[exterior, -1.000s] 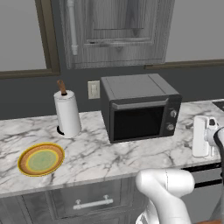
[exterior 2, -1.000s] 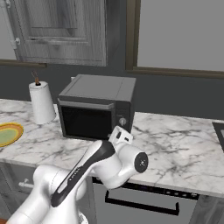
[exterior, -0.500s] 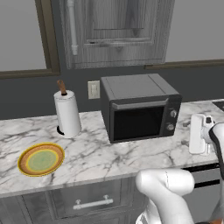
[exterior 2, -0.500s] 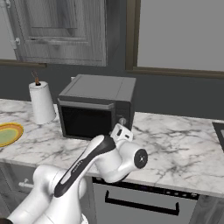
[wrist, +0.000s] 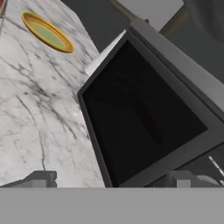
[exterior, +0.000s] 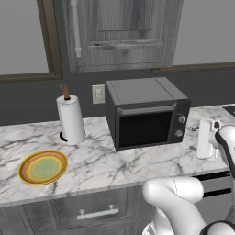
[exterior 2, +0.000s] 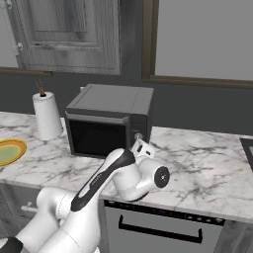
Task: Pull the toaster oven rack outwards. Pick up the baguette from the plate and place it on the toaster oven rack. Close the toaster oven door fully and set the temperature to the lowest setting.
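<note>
Near the middle of the left base view sits the toaster oven [exterior: 147,112] on the marble counter [exterior: 101,160], and its door [exterior: 146,128] is shut, so I cannot see the rack. My gripper [wrist: 111,181] is at the bottom of the hand view, and the dark glass of the door is right ahead of it, near but not touching. The fingers [wrist: 41,178] are spread wide apart and hold nothing. From the right base view, my hand [exterior 2: 142,149] hangs just in front of the oven's lower right corner, by the knobs [exterior 2: 138,137]. The door's long side runs across the oven front, so I think I must reach its bar handle first. Far off at the lower left of the left base view lies the plate [exterior: 42,167]. I see no baguette on it.
</note>
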Robot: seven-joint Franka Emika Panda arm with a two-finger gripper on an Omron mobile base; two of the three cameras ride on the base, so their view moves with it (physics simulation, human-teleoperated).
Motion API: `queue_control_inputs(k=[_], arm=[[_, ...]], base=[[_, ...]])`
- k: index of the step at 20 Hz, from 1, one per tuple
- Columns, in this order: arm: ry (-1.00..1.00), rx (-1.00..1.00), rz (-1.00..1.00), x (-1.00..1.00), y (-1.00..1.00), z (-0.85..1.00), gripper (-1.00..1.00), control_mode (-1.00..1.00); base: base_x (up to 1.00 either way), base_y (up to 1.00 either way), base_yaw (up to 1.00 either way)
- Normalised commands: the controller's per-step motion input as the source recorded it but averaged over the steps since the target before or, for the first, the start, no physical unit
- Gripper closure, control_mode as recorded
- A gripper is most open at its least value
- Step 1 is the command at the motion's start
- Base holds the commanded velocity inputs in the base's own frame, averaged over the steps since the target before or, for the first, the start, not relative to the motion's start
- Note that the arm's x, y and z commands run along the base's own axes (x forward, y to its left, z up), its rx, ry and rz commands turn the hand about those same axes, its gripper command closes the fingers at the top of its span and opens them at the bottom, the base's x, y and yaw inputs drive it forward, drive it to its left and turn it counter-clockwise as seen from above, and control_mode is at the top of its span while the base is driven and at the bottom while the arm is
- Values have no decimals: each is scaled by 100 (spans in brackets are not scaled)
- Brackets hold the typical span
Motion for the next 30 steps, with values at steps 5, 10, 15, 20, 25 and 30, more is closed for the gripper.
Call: queue_control_inputs(k=[5,10,15,20,25,30], arm=[[0,0,-1,10,-10,-17,-100,-100],[-1,0,-13,0,0,-7,-100,-100],[-4,0,-21,0,0,0,-100,-100],[-2,1,-9,4,0,0,-100,-100],[0,1,0,21,1,0,-100,-100],[0,5,0,23,0,0,-100,-100]], base=[[0,0,0],[0,0,0],[0,0,0],[0,0,0],[0,0,0],[0,0,0]])
